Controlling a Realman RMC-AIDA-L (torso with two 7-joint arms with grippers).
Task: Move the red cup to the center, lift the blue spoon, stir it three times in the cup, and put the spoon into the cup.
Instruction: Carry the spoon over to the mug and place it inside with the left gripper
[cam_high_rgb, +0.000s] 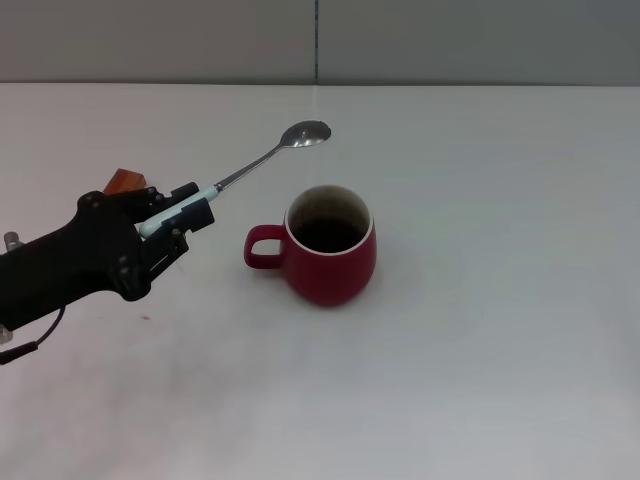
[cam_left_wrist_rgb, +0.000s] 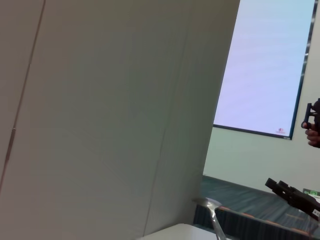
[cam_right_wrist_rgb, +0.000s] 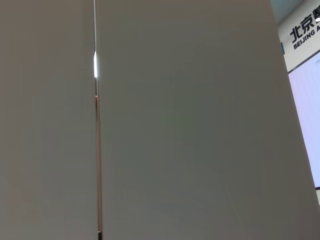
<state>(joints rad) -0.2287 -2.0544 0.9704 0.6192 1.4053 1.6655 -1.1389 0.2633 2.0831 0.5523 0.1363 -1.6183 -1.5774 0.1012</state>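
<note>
the left arm (cam_high_rgb: 60, 265) is matte black and bulky, widening into a blocky wrist housing dotted with small screws. its left claw (cam_high_rgb: 185, 212) ends in short black fingers. a thin black cable (cam_high_rgb: 35, 335) loops beneath the arm near a grey fitting.

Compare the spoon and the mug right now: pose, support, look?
The spoon is held in the air by the left gripper, angled with its bowl up; the mug stands upright on the table, untouched. The spoon is slim, pale blue and metal; the mug is round and dark red. The spoon's bowl is outside the mug.
</note>
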